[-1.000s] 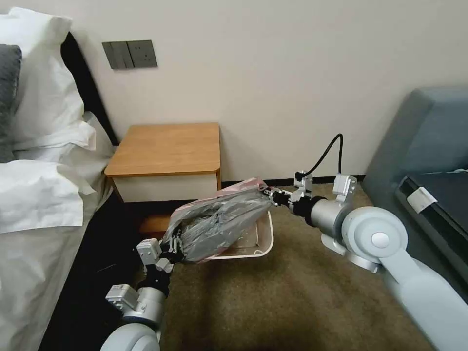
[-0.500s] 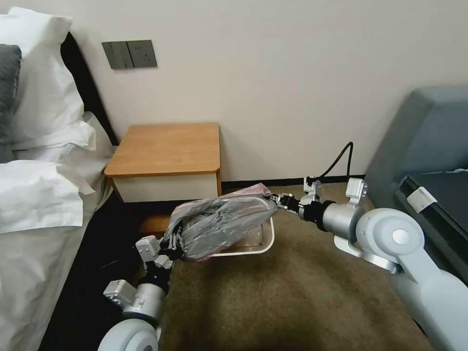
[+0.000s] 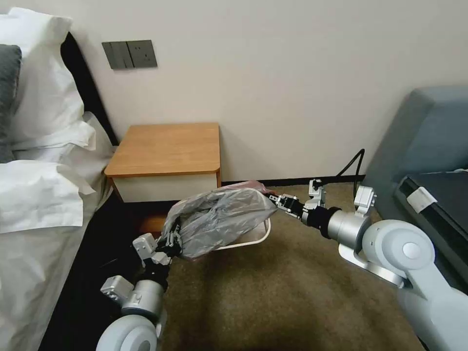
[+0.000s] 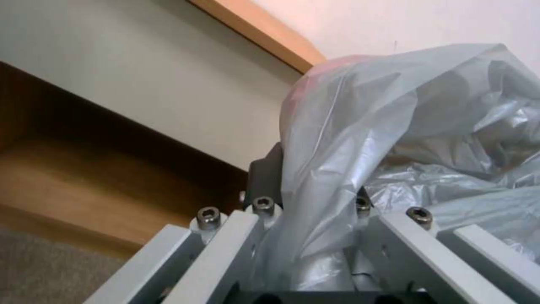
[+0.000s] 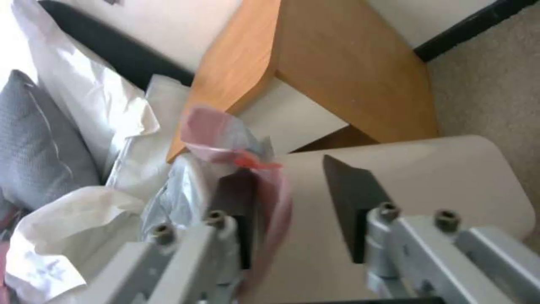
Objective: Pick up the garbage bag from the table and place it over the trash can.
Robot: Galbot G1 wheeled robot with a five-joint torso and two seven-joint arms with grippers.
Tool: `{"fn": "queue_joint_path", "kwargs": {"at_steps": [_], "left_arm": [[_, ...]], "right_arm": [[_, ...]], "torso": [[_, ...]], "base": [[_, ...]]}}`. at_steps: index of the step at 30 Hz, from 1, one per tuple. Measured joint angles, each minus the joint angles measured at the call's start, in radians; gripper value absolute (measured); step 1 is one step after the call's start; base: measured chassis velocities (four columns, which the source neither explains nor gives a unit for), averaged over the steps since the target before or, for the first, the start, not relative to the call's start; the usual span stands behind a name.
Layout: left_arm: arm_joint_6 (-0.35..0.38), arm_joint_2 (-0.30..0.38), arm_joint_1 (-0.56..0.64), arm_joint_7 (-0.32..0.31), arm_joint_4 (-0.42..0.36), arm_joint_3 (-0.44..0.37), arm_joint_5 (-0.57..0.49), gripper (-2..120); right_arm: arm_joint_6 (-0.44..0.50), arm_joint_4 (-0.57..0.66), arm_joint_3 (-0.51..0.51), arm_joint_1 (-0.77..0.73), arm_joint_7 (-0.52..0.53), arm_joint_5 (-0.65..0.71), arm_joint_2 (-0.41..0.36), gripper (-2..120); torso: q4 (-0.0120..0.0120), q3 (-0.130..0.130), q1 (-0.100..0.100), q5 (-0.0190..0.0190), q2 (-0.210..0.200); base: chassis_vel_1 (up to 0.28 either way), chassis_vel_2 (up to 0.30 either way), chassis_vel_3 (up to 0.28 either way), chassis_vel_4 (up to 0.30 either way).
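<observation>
The garbage bag, crinkly grey plastic with a pinkish rim, hangs stretched above the cream trash can and hides most of it. The can stands on the carpet in front of the wooden table. My left gripper is shut on the bag's near-left end; the plastic bunches between its fingers. My right gripper is at the bag's far-right end. In the right wrist view its fingers stand apart, the pink rim draped over one finger, and the can's wall shows between them.
A bed with white pillows lies on the left, close to the table. A grey sofa stands on the right. A switch panel is on the wall. Brown carpet spreads in front of the can.
My right arm has drawn back to the right. The bag has sunk and now covers more of the can's rim. My left gripper has shifted slightly left.
</observation>
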Motion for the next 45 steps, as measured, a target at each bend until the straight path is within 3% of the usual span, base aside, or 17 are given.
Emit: {"fn": "queue_joint_path", "kwargs": {"at_steps": [2, 4, 5, 14, 18, 25, 33, 37, 39, 41, 45], "left_arm": [[0.0, 0.0, -0.001, 0.0, 0.0, 0.0, -0.001, 7], [0.0, 0.001, -0.004, -0.001, 0.0, -0.001, -0.001, 7], [0.0, 0.001, -0.004, -0.001, 0.0, -0.001, -0.001, 7], [0.0, 0.005, -0.019, -0.01, 0.003, -0.003, -0.011, 7], [0.0, 0.008, -0.025, -0.015, 0.008, -0.004, -0.013, 7], [-0.003, 0.01, -0.026, 0.007, 0.024, -0.003, 0.024, 7], [-0.001, 0.016, -0.043, 0.001, 0.03, -0.005, 0.023, 7], [0.001, 0.016, -0.051, -0.018, 0.033, -0.004, 0.024, 7], [0.001, 0.015, -0.053, -0.027, 0.034, -0.002, 0.033, 7], [0.001, 0.015, -0.054, -0.031, 0.035, -0.001, 0.046, 7], [-0.003, 0.014, -0.055, -0.032, 0.035, 0.001, 0.077, 7]], "right_arm": [[0.001, 0.002, 0.001, -0.003, 0.001, -0.004, 0.001, 39], [0.001, 0.011, 0.0, -0.016, 0.007, -0.024, 0.003, 52], [0.001, 0.011, 0.0, -0.016, 0.007, -0.024, 0.003, 52], [-0.005, 0.027, 0.001, -0.035, 0.033, -0.051, 0.006, 89], [0.007, 0.029, 0.005, -0.039, 0.033, -0.05, 0.021, 99], [0.038, 0.02, 0.028, -0.037, -0.001, -0.065, 0.05, 100], [0.026, 0.11, 0.082, -0.079, 0.009, -0.039, 0.024, 100], [0.028, 0.172, 0.096, -0.088, 0.058, 0.035, 0.009, 100], [0.05, 0.214, 0.09, -0.073, 0.133, 0.107, 0.005, 100], [0.093, 0.243, 0.062, -0.051, 0.213, 0.151, 0.005, 100], [0.138, 0.261, 0.0, -0.033, 0.269, 0.162, 0.014, 100]], "torso": [[0.0, 0.0, 0.0, 0.0001, 0.0], [0.0, 0.0, 0.0, 0.0, 0.0], [0.0, 0.0, 0.0, 0.0, 0.0], [0.0, 0.0, 0.0, 0.0, 0.0], [0.0, 0.0, 0.0, 0.0, 0.0], [0.0, 0.0, 0.0, 0.0, 0.0], [-0.0001, 0.0, 0.0, 0.0001, 0.0], [0.0, 0.0, 0.0, 0.0, 0.0], [-0.0001, 0.0, 0.0, -0.0001, 0.0], [0.0, 0.0, 0.0, 0.0, 0.0], [0.0, 0.0, 0.0, 0.0, 0.0]], "base": [[0.0, 0.0, 0.0, 0.0], [0.0, 0.0, 0.0, 0.0], [0.0, 0.0, 0.0, 0.0], [0.0, 0.0, 0.0, 0.0], [0.0, 0.0, 0.0, 0.0], [0.0, 0.0, 0.0, 0.0], [0.0, 0.0, 0.0, 0.0], [0.0, 0.0, 0.0, 0.0], [0.0, 0.0, 0.0, 0.0], [0.0, 0.0, 0.0, 0.0], [0.0, 0.0, 0.0, 0.0]]}}
